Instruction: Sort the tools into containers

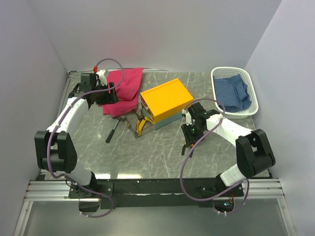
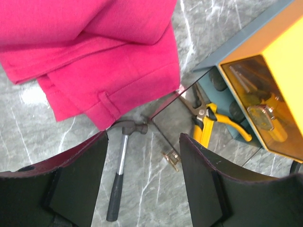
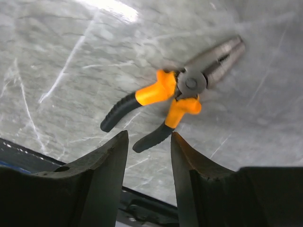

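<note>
Beside the toolbox edge, right pincer gapes near orange-black pliers; left pincer gapes too.

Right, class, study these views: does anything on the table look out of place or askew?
Yes. The toolbox sits skewed to the table edges, yellow-black pliers lie in its open drawer, a hammer lies loose beside it, and the white basket shows only a blue cloth, no tools.

Our right wrist view blurs the orange-and-black steel pliers; from above we cannot make them out beneath the right arm. The left wrist view cuts the rectangular orange-yellow toolbox at three o'clock.
</note>
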